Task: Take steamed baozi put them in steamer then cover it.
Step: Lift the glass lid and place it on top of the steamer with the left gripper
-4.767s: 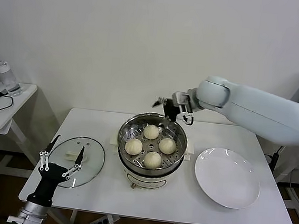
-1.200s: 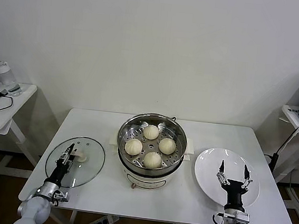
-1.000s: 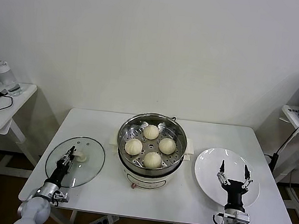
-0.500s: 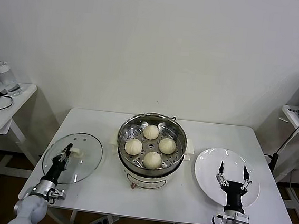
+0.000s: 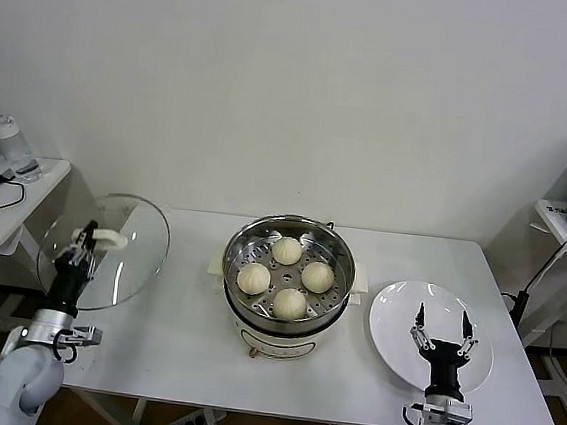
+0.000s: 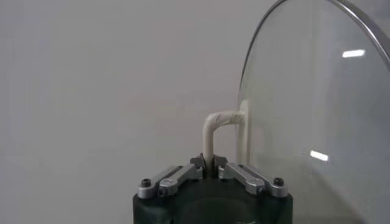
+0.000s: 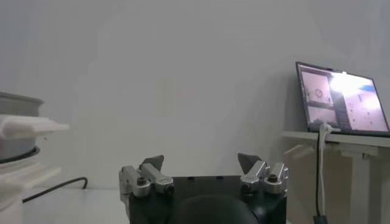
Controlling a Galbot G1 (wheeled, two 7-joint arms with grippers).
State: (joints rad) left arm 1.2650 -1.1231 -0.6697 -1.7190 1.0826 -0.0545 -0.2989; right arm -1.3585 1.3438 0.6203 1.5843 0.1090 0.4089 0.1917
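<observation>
No text, label, brand, number or sign can be read anywhere in these views. The laptop screen point(image 7: 342, 96) at the right of the right wrist view shows bright windows with small marks, too blurred to make out. The steamer point(image 5: 288, 273) in the middle of the head view carries no legible marking on its white base.

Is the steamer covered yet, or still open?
Still open: four baozi sit exposed in the steamer. The left tool holds the cover by its handle, tilted, left of it.
</observation>
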